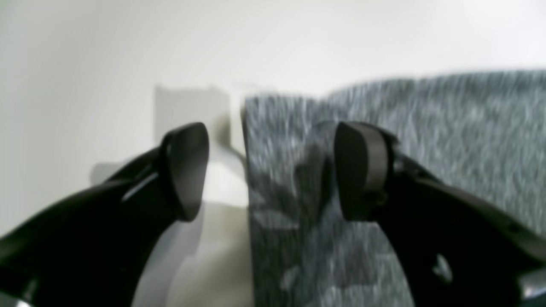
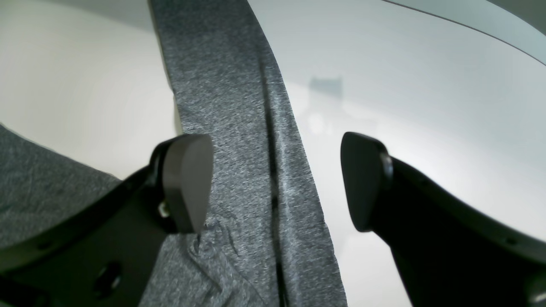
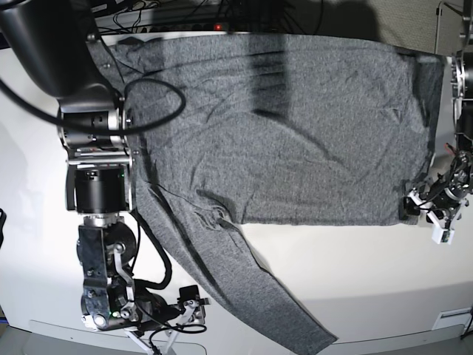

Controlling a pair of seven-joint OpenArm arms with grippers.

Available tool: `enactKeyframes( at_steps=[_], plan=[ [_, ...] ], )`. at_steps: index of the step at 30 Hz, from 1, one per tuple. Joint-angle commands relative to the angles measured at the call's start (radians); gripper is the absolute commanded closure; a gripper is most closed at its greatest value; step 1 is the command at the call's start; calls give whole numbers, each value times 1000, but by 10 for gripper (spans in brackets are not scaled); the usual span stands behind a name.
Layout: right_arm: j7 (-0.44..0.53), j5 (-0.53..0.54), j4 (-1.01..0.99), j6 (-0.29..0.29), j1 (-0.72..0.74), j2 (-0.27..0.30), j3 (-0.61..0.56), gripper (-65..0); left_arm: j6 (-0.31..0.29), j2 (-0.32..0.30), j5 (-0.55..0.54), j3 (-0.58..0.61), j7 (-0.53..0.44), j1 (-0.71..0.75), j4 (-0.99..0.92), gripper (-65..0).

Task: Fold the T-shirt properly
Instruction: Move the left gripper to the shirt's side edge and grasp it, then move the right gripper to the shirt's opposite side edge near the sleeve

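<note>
The heather-grey T-shirt (image 3: 295, 126) lies spread flat across the white table (image 3: 369, 281). One long sleeve (image 3: 259, 296) trails down toward the front edge. My left gripper (image 3: 420, 203) sits at the shirt's lower right corner. Its wrist view shows the gripper (image 1: 275, 170) open, with the cloth's edge (image 1: 426, 128) running between the two fingers. My right gripper (image 3: 188, 302) is raised at the front left, beside the sleeve. Seen from its wrist camera, the gripper (image 2: 277, 181) is open and straddles the sleeve (image 2: 230, 106), with nothing clamped.
The right arm's thick black body (image 3: 96, 148) stands over the shirt's left side, with a cable loop (image 3: 159, 103) on the cloth. Cables and equipment (image 3: 214, 18) line the back edge. Bare table shows right of the sleeve (image 3: 384, 296).
</note>
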Motion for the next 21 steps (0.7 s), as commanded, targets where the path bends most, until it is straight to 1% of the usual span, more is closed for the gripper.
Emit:
enactKeyframes(
  at_steps=[1, 3, 9, 12, 14, 15, 17, 21],
  plan=[
    [17, 8, 16, -2, 43, 2, 1, -462, -1, -18, -14, -2, -35, -32, 15, -449],
    [17, 8, 16, -2, 43, 2, 1, -462, -1, -17, -14, -2, -61, -32, 15, -448],
    [17, 8, 16, -2, 43, 2, 2, -462, -1, -8, -13, -2, -64, -31, 15, -446],
    [17, 9, 16, -2, 43, 2, 2, -462, 0, 10, -11, -2, -73, -29, 15, -446],
    [16, 8, 16, -2, 43, 2, 2, -462, 2, 27, -10, -2, -104, -24, 15, -446],
    [13, 9, 16, -2, 43, 2, 2, -462, 10, 35, -10, -2, -117, -24, 15, -446],
    [0, 8, 16, -2, 43, 2, 2, -462, 51, 47, -10, -2, -116, -24, 15, -446],
    [-22, 8, 16, -2, 43, 3, 2, -462, 89, 45, 6, -2, -116, -24, 15, -446]
  ],
)
